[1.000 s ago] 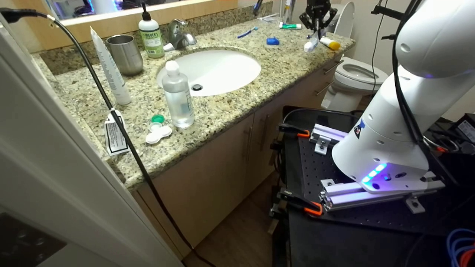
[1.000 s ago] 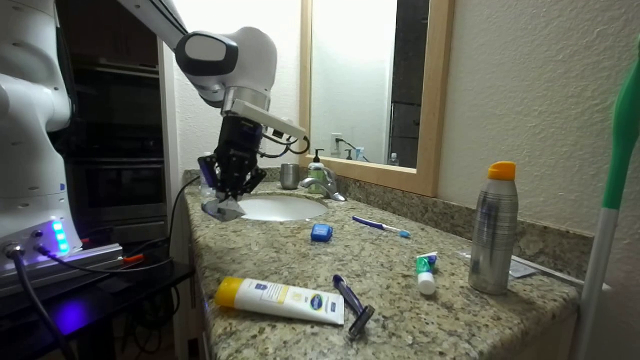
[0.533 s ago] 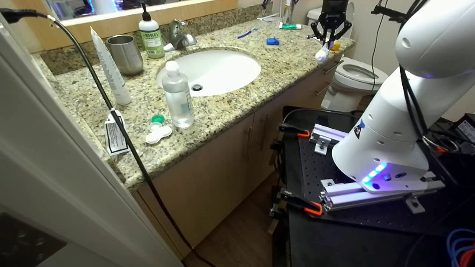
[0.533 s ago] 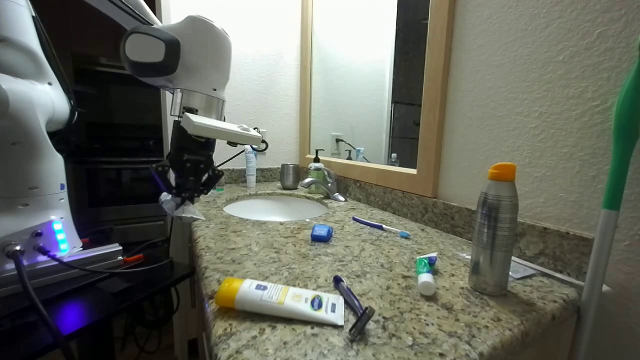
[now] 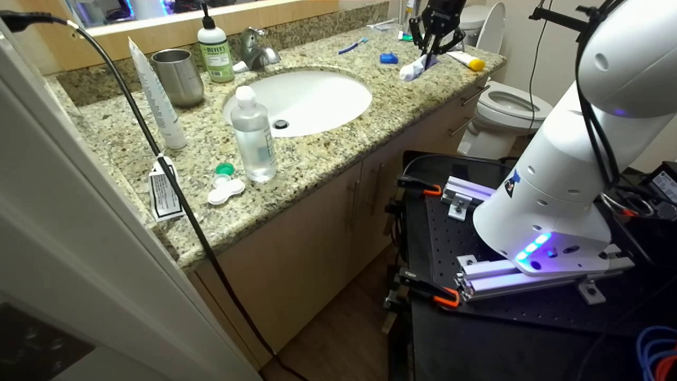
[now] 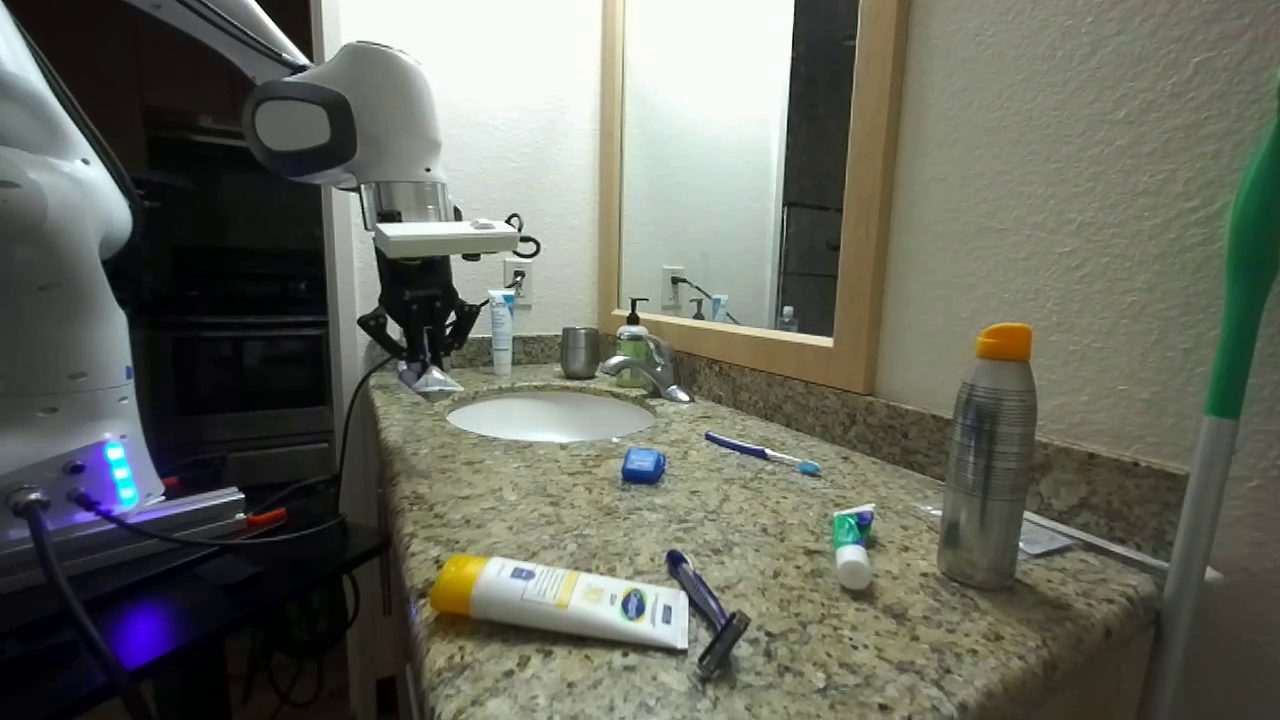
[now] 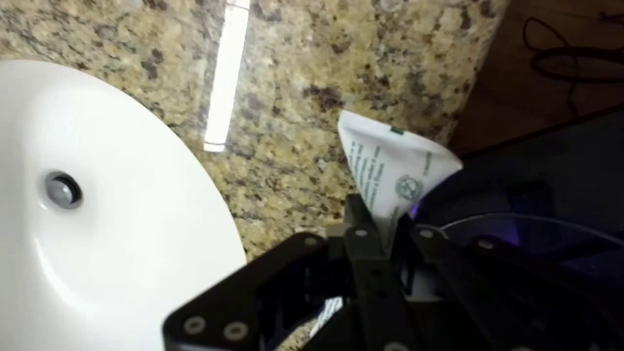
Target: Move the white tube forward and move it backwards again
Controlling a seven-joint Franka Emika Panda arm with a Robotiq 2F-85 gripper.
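1 black pincer (image 7: 382, 226), clamped on the white tube (image 7: 397, 168) btwn its ends. Crimped end w/ green print flares out past the grip. In wrist view tube's right of the sink (image 7: 136, 234), apart from its rim, near the bench (image 7: 302, 73) front edge. In both exterior views it's off to one side of the sink too. Looks raised; clearance to bench can't tell.

In an exterior view, faucet (image 5: 256, 50) at the sink's back rim, soap bottle (image 5: 217, 55) behind sink, a bit left. Left of sink: steel cup (image 5: 179, 79), big white tube (image 5: 157, 98) standing on its cap. Front-left of sink: clear bottle (image 5: 254, 140) upright, small white case (image 5: 226, 191) lying flat w/ green cap (image 5: 225, 169) near. Toilet (image 5: 487, 126) well right of sink, past bench end.

In an exterior view, cam side of sink: blue box (image 6: 643, 466) & toothbrush (image 6: 758, 451) nearest. Further from sink: yellow-capped tube (image 6: 580, 600) lying just beside razor (image 6: 703, 597), green toothpaste tube (image 6: 851, 540) on its side, silver spray bottle (image 6: 988, 460) upright w/ orange cap. Wood-framed mirror (image 6: 710, 150) behind sink.
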